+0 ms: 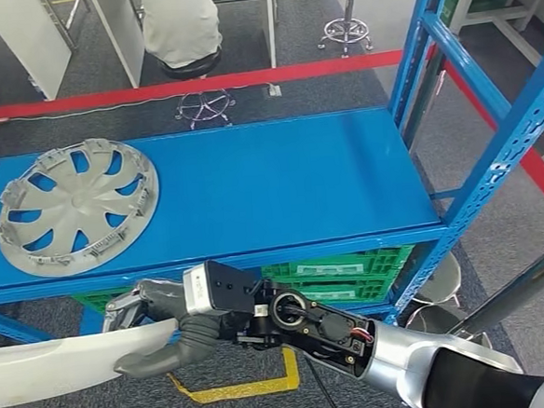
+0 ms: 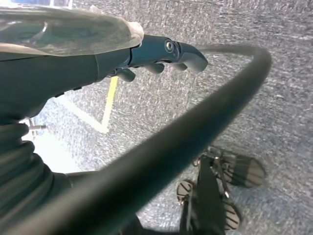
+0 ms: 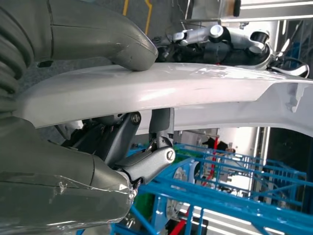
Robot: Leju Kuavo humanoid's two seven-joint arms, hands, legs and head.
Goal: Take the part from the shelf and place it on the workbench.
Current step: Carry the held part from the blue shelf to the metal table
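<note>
A long white curved part hangs low in front of the blue shelf, reaching past the picture's left edge. My right hand grips its near end, the arm crossing in from the lower right. In the right wrist view the thumb lies on one face of the white part and the fingers press the other. A silver hubcap lies flat at the left end of the shelf board. My left hand hangs over the grey carpet, its fingers stretched out with nothing in them.
A green crate sits on the lower shelf level. Blue uprights stand at the right. Red tape and a yellow mark line the carpet. A person sits on a stool beyond the shelf. A black cable crosses close by my left hand.
</note>
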